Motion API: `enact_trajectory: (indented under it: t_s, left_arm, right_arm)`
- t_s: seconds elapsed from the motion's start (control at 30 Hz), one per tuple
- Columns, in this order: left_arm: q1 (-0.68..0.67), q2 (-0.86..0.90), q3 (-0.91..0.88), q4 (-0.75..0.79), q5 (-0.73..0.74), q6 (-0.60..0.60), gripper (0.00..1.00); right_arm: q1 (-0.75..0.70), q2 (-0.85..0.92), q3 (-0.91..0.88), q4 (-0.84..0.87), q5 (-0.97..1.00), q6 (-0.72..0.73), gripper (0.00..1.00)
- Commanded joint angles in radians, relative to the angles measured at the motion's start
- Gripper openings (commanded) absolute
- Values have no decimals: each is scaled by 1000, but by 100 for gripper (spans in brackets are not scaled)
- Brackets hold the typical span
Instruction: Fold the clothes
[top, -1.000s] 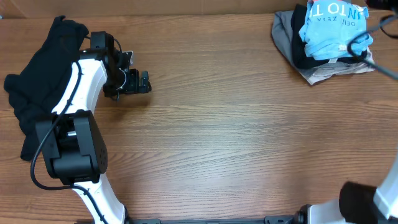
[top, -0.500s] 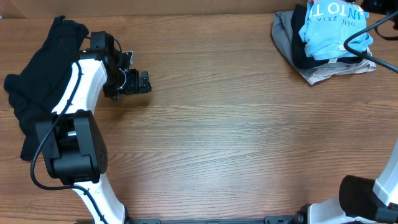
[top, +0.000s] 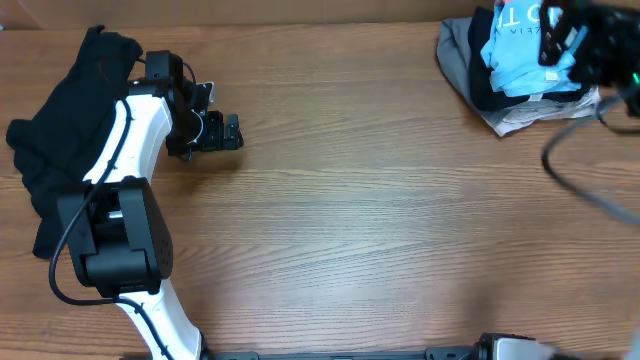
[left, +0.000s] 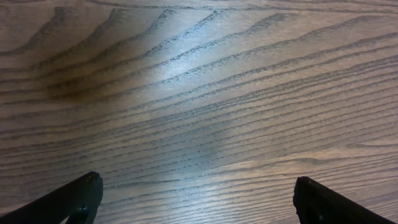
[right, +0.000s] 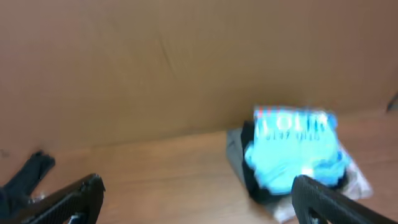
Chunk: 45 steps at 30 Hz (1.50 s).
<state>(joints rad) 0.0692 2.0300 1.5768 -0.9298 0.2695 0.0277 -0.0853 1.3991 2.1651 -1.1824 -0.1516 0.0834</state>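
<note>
A pile of clothes lies at the table's far right corner: a light blue T-shirt (top: 515, 55) with white lettering on top, a grey garment (top: 455, 55) and a black one (top: 488, 95) under it. A second black garment (top: 60, 130) lies at the far left. My right gripper (top: 578, 40) is blurred over the pile's right side. In the right wrist view its fingers (right: 198, 186) are wide open and empty, with the blue T-shirt (right: 292, 155) ahead. My left gripper (top: 215, 132) is open and empty over bare wood (left: 198, 183), right of the black garment.
A brown cardboard wall (right: 155, 62) stands behind the table's far edge. A pale cloth (top: 530, 115) sticks out under the pile. The right arm's cable (top: 575, 185) hangs over the table's right side. The wooden table (top: 380, 220) fills the middle.
My right gripper has swung in over the clothes pile at the top right, and its cable has shifted. The left arm and both piles have not moved.
</note>
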Motion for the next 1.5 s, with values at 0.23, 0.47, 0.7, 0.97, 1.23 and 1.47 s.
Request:
enact_trajectory:
  t_s: [0.23, 0.47, 0.7, 0.97, 1.23, 1.47]
  left_arm:
    - [-5, 5, -4, 0, 10, -8, 100]
    - [-5, 5, -4, 0, 10, -8, 100]
    - [-5, 5, -4, 0, 10, -8, 100]
    - [-5, 5, -4, 0, 10, -8, 100]
    - [-5, 5, -4, 0, 10, -8, 100]
    - [-5, 5, -4, 0, 10, -8, 100]
  right_arm:
    - [9, -515, -903, 540, 21, 232, 100]
    - [9, -873, -1503, 928, 31, 277, 100]
    - [24, -1127, -1851, 1028, 47, 240, 100]
    - [85, -1316, -2027, 1051, 43, 123, 100]
    - [85, -1397, -2114, 1066, -45, -44, 100]
    - [85, -1397, -2158, 1122, -52, -46, 100]
